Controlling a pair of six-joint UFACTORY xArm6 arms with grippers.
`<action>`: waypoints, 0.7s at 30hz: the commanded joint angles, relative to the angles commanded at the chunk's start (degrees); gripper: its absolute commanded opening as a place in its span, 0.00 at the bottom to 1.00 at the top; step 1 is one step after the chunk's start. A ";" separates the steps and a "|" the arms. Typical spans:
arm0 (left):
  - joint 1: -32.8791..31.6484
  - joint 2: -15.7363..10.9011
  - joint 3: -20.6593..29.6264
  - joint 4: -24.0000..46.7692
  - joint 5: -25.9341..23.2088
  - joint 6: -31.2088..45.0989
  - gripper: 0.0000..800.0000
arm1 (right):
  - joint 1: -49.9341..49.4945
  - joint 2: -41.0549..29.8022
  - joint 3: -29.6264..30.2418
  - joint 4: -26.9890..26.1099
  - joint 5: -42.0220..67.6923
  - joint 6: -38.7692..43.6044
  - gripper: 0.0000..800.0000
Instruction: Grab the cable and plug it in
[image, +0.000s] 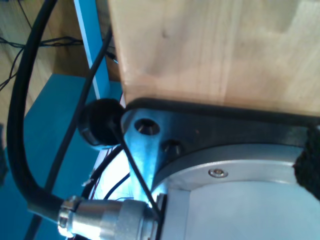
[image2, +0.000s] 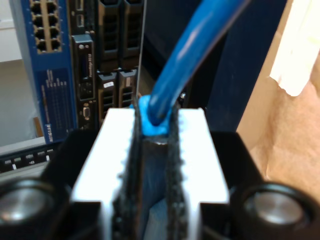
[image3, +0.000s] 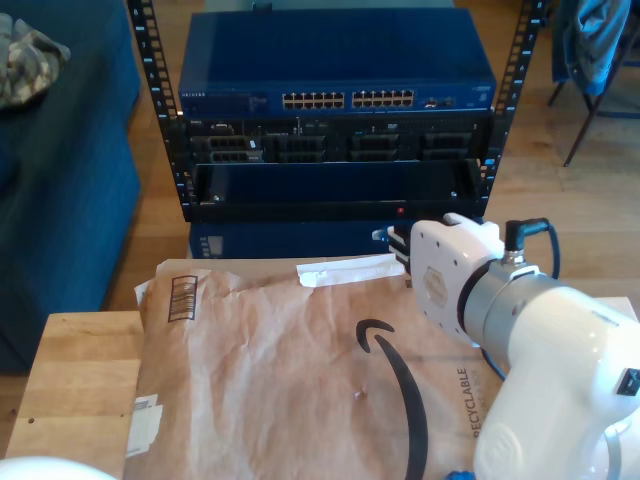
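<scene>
Second wrist: 1 cable (image2: 175, 75) gripped

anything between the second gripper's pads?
Yes: the blue cable sits pinched between the pads of my second gripper, running up toward the rack gear. Seen in the second wrist view.

A wooden table (image3: 70, 370) stood in front of a rack (image3: 335, 110). A paper mailer (image3: 290, 370) lay on the table, leaving bare wood at the exterior view's left. In the rack, a network switch (image3: 335, 75) sat above a row of server bays (image3: 340, 140). My second gripper (image2: 155, 135) hung over the mailer's far edge, at the exterior view's right, facing the rack, with the cable (image2: 187, 65) between its fingers (image2: 107, 150).
</scene>
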 joint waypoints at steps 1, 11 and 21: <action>0.00 0.00 0.00 0.00 0.00 0.00 1.00 | 0.00 0.35 -0.62 -0.18 0.09 0.00 0.00; 0.00 0.00 0.00 0.00 0.00 0.00 1.00 | 0.00 2.11 -0.53 -3.16 0.18 -0.35 0.00; 0.00 0.00 0.00 0.00 0.00 0.00 1.00 | -0.09 6.77 0.18 -4.92 -2.81 0.00 0.00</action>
